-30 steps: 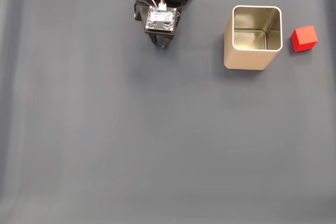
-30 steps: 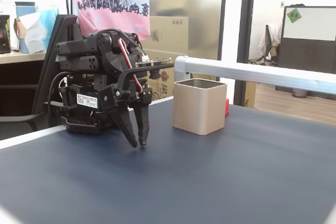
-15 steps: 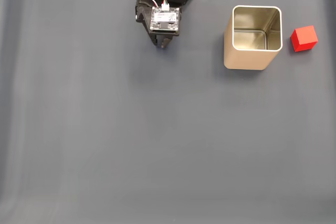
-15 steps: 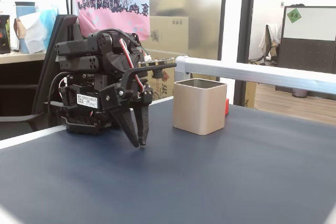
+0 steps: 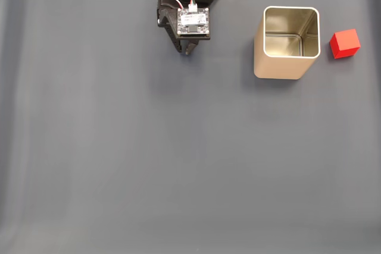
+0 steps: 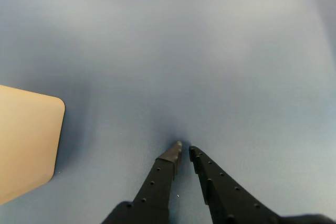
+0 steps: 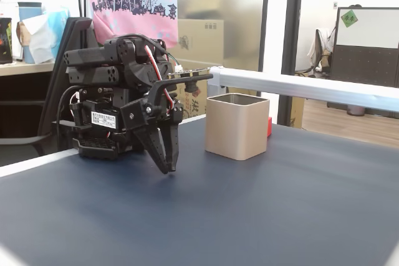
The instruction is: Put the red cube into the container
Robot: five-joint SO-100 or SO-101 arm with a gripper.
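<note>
Two black fingers point(image 6: 163, 174) nearly together with a narrow gap, holding nothing, black gripper point(image 6: 184, 149) low over the dark blue table point(image 5: 178, 159), tall beige metal container point(image 5: 287, 41) well apart, small red cube point(image 5: 345, 43) on the table just beside its far side.
</note>
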